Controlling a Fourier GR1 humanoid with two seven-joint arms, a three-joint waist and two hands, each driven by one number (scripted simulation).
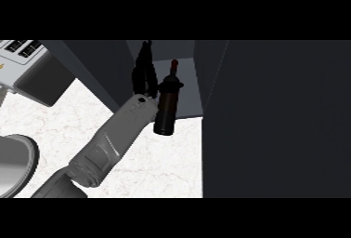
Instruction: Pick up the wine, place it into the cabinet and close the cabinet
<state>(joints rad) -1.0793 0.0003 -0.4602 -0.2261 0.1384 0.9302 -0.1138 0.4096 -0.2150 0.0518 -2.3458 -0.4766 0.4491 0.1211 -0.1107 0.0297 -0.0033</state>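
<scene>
While its forearm comes up from 7 o'clock, the left hand [145,76] stands just left of the wine bottle [166,109], the fingers not yet closed round it. The bottle is almost upright, a little toward 12 o'clock from the view's middle, neck to 12 o'clock, at the opening of the cabinet [186,69]. A dark door [274,116] fills 3 o'clock. On the counter [158,162], a grey plate [14,167] lies at 8 o'clock.

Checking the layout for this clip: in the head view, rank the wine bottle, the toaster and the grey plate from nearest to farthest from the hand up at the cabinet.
1. wine bottle: right against the left hand, on its right side.
2. toaster: upper left corner.
3. plate: left edge, lower down the counter.
</scene>
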